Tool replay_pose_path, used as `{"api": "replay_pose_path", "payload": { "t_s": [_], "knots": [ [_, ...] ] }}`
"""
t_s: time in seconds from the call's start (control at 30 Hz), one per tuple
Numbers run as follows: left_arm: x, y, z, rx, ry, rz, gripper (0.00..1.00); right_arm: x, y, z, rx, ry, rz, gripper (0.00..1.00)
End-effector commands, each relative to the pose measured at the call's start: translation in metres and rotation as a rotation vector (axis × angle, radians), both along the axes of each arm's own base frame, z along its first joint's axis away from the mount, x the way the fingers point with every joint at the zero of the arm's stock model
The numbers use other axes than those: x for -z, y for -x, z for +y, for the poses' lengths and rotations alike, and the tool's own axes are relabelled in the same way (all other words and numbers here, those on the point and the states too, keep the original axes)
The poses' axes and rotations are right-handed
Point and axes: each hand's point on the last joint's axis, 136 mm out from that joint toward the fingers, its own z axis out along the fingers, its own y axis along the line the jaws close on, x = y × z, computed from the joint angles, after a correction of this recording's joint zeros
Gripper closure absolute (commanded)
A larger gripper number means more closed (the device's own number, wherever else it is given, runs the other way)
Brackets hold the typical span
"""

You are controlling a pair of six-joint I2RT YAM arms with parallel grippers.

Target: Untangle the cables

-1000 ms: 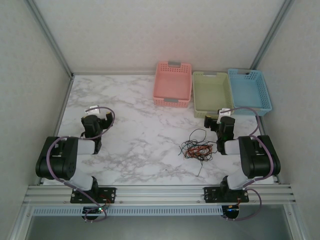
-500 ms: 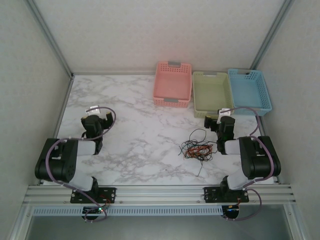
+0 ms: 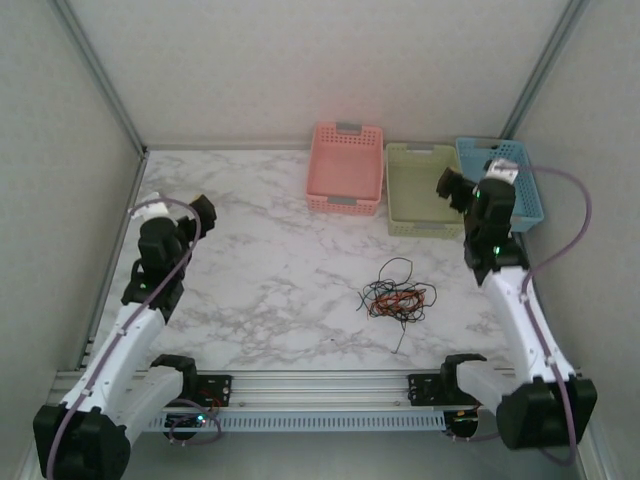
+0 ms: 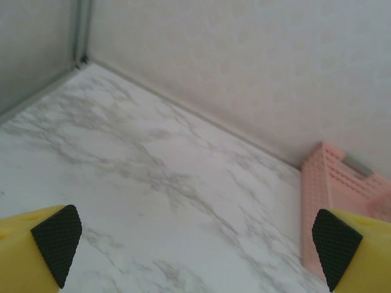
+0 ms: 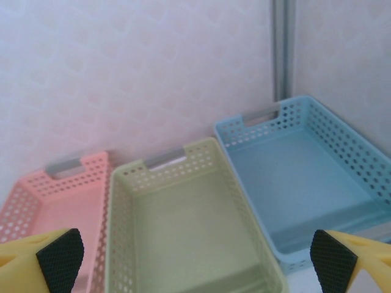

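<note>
The table [image 3: 270, 250] has a smooth, faintly glossy marble-pattern top, edged at its near side by a ribbed metal rail [image 3: 320, 385]. The pink basket [image 3: 345, 170], green basket [image 5: 183, 232] and blue basket [image 5: 305, 177] are matt perforated plastic. The left gripper [image 4: 195, 244] has yellow plastic fingers [image 4: 18, 256] faced with rough black knurled pads [image 4: 58, 241].
</note>
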Motion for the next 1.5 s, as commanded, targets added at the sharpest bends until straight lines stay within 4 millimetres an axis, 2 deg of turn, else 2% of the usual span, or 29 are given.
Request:
{"api": "replay_pose_path", "payload": {
  "t_s": [0.0,0.17,0.43,0.53,0.63,0.9,1.2,1.33,1.47],
  "knots": [
    [0.005,0.021,-0.033,0.183,0.079,0.190,0.00,0.073,-0.004,-0.018,0.070,0.039,0.412,0.02],
    [-0.003,0.043,-0.063,0.355,0.146,0.263,0.02,0.099,-0.046,-0.034,0.088,0.088,0.624,0.10],
    [-0.002,0.077,-0.078,0.474,0.143,0.367,0.05,0.139,-0.098,-0.059,0.085,0.064,0.771,0.16],
    [-0.004,0.087,-0.078,0.494,0.110,0.384,0.05,0.157,-0.109,-0.068,0.087,0.026,0.807,0.20],
    [0.000,0.093,-0.076,0.504,0.084,0.406,0.06,0.177,-0.116,-0.068,0.071,0.015,0.851,0.24],
    [0.017,0.096,-0.074,0.498,0.065,0.442,0.06,0.209,-0.135,-0.056,-0.008,-0.030,0.911,0.36],
    [0.027,0.096,-0.074,0.505,0.051,0.464,0.06,0.226,-0.147,-0.041,-0.062,-0.053,0.939,0.69],
    [0.030,0.094,-0.074,0.506,0.048,0.466,0.07,0.228,-0.154,-0.027,-0.089,-0.043,0.935,0.80],
    [0.031,0.094,-0.073,0.501,0.046,0.468,0.07,0.231,-0.161,-0.002,-0.131,-0.025,0.937,0.88]
  ]
}}
